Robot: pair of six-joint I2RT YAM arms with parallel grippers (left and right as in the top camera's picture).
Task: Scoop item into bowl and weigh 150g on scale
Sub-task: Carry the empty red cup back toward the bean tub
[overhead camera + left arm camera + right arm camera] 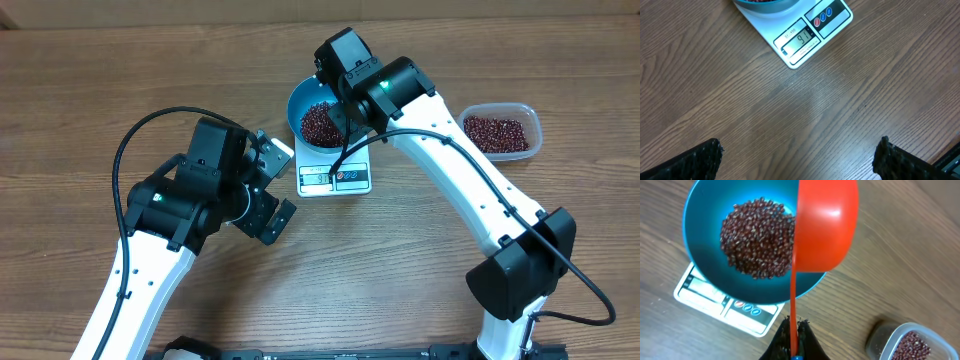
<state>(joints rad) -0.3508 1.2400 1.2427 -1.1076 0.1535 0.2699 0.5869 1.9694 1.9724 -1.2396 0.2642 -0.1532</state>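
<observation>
Nearest me, the left gripper (800, 167) hangs well above the wooden table (805, 100), its fingers (695, 162) spread wide with nothing between them. Just beyond sits the scale (815, 30), display reading 91, with the blue bowl (695, 245) on top and a heap of beans (759, 237) inside. The right gripper (794, 339) is clamped on the handle of an orange scoop (827, 225), tipped over the bowl's rim. Farther off to the side, a clear tub (535, 128) holds more beans.
</observation>
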